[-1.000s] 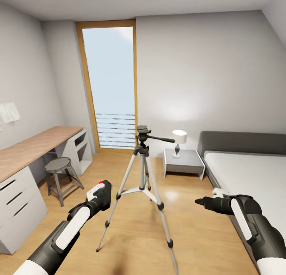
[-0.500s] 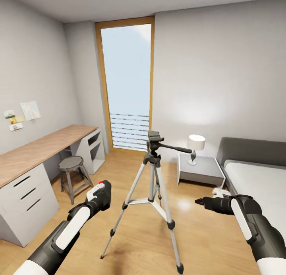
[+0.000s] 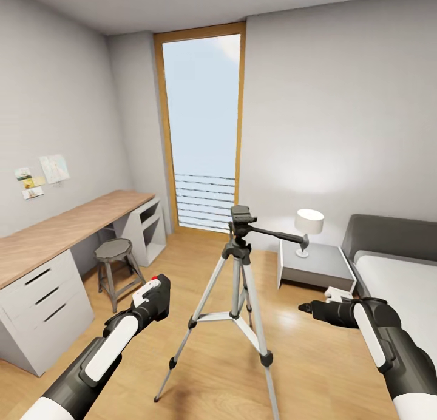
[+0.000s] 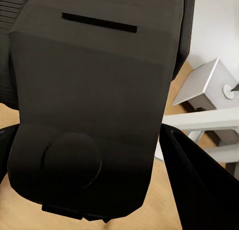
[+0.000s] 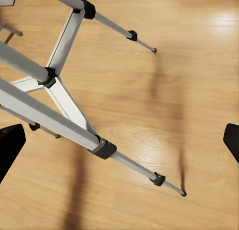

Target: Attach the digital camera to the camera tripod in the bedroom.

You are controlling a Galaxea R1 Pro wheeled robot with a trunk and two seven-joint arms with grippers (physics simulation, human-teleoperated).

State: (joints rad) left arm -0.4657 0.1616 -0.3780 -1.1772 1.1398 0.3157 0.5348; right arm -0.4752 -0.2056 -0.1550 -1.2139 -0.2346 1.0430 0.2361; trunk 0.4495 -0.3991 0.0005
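Black camera clamped in the left gripper, red button on top, held low and just left of the tripod's spread legs. Up close in the left wrist view, camera seen as a dark block with a thin slot and a round dial, dark finger pressed against its side.

Tripod standing upright on the wood floor in mid-room, black head bare, long pan handle pointing right toward the lamp. Silver legs and black joints of the tripod crossing the floor in the right wrist view, with dark fingertips far apart at the frame edges.

Right gripper to the right of the tripod, at about leg-brace height, jaws spread wide and holding nothing.

Behind the tripod, tall wood-framed window. Right of the tripod, white nightstand carrying the lamp, then grey bed. Left of the tripod, round grey stool beside a long wood-topped desk with white drawers; small papers pinned on the wall above.
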